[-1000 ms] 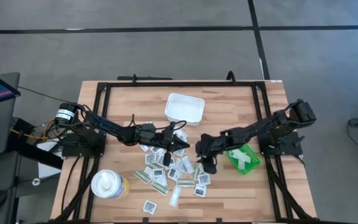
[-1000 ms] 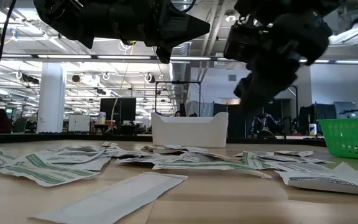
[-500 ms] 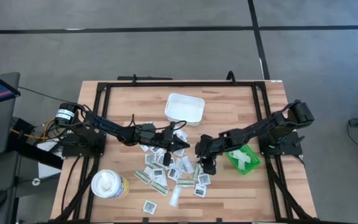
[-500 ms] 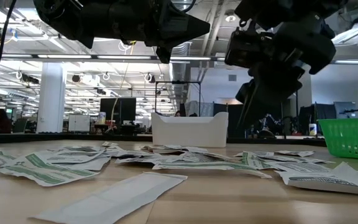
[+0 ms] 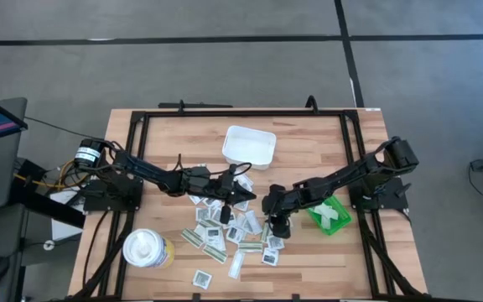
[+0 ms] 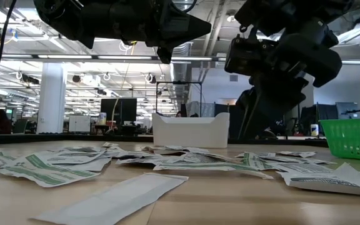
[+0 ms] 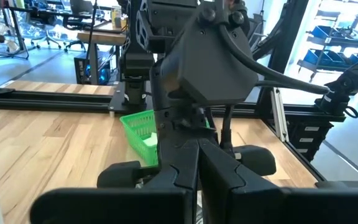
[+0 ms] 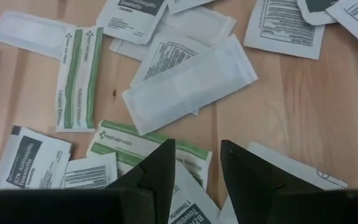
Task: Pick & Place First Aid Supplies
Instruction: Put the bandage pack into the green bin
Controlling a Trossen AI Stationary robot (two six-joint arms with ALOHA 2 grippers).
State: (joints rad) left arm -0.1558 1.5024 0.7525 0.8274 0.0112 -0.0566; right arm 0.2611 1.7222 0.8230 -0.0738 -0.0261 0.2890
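The right gripper (image 5: 277, 225) has dropped lower over the packets (image 5: 229, 231) at centre frame in the last second, jaws apart and empty: I'd judge a pick is about to start. The left gripper (image 5: 246, 195) hasn't moved, jaws pressed together, hanging above the pile's upper edge. Which packet the right one is aiming for is hard to say; its own arm hides the spot from above. The bin (image 5: 329, 214) sits right of it.
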